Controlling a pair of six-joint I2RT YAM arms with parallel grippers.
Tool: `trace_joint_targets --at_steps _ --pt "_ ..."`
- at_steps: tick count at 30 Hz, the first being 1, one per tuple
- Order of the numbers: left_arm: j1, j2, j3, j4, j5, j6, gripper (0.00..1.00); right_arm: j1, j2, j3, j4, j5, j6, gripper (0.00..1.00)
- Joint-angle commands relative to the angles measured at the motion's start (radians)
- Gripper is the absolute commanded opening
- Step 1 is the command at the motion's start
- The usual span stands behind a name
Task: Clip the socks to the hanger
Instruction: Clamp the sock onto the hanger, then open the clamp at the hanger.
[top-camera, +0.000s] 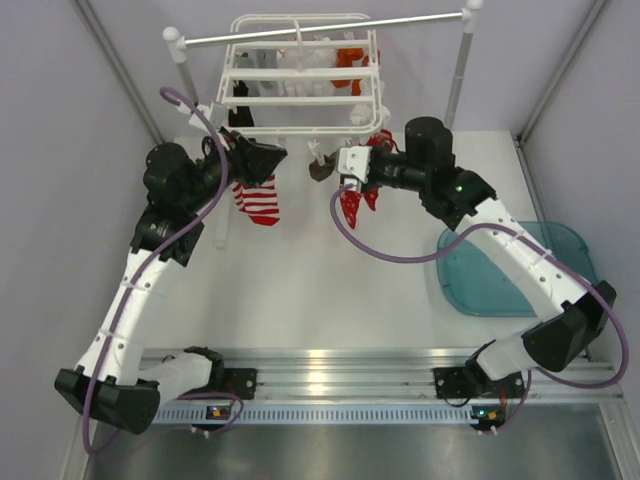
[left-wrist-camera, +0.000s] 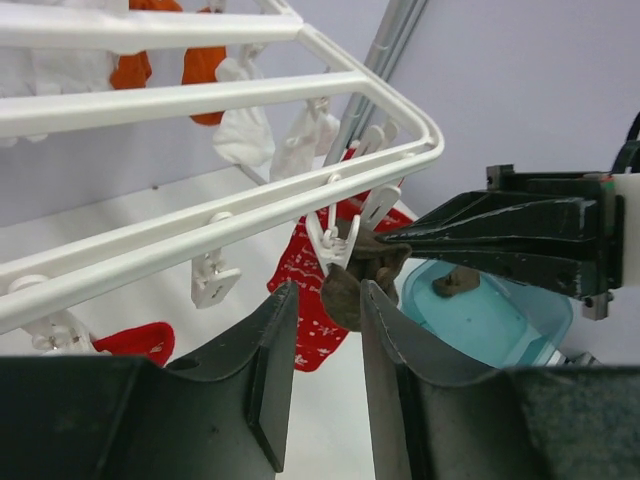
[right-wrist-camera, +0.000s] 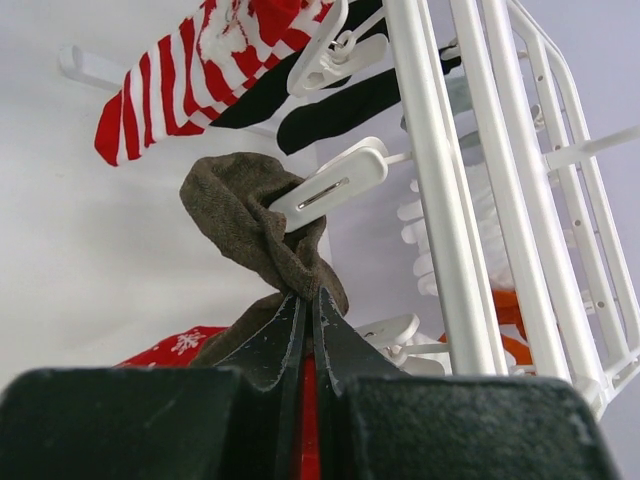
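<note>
Your R gripper (right-wrist-camera: 308, 297) is pinched tight on the brown sock (right-wrist-camera: 238, 205), holding it up against a white clip (right-wrist-camera: 332, 183) on the hanger (right-wrist-camera: 432, 150) near rail (can't tell if the clip has bitten). Your L gripper (left-wrist-camera: 325, 300) is empty, jaws apart w/ a narrow gap, just left of that clip. A red snowflake sock (left-wrist-camera: 300, 255) sits just right of the brown one.

Probably a lab, bare enclosure walls (top-camera: 60, 120), arm-mounting rail (top-camera: 330, 375)
</note>
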Motion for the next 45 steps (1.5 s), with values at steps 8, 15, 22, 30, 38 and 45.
trace_joint_targets --at_steps 8,15,22,30,38,45 --pt "0.009 0.059 -0.005 0.045 0.006 0.172 0.36 0.001 -0.001 -0.002 0.036 -0.026 0.037 0.0" --pt "0.009 0.087 -0.002 0.073 0.014 0.248 0.34 -0.007 0.004 0.003 0.017 -0.067 0.06 0.0" --pt "0.009 0.099 -0.009 0.119 0.019 0.285 0.33 -0.016 0.007 0.011 0.008 -0.093 0.075 0.0" --pt "0.008 0.128 0.011 0.122 0.028 0.285 0.23 -0.028 0.002 0.009 0.008 -0.145 0.126 0.0" --pt "0.008 0.121 0.011 0.113 0.025 0.287 0.02 -0.031 0.006 0.006 0.003 -0.139 0.14 0.0" --pt "0.008 0.11 0.023 0.101 0.031 0.239 0.0 -0.031 -0.011 -0.043 0.0 -0.107 0.219 0.18"
